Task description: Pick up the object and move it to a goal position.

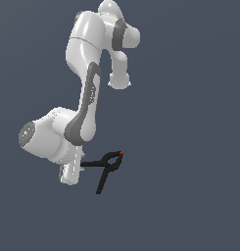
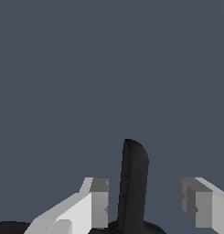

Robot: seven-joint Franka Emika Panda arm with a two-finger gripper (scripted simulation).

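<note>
The object [image 1: 108, 165] is a small black spring clamp with two thin splayed handles and a red-orange tip [image 1: 121, 153]. It shows just to the exterior view's right of the arm's white hand. One handle points toward my gripper [image 1: 80, 165]. In the wrist view that black handle [image 2: 133, 183] stands upright between the two fingers of my gripper [image 2: 143, 201]. The fingers [image 2: 99, 201] are apart. The handle is closer to one finger and a wide gap separates it from the other. Neither pad visibly presses on it, so the gripper is open around the handle.
The white Panda arm [image 1: 87, 98] folds above and to the exterior view's left of the clamp. All around is a uniform dark grey-blue background with no other objects, edges or goal marker visible.
</note>
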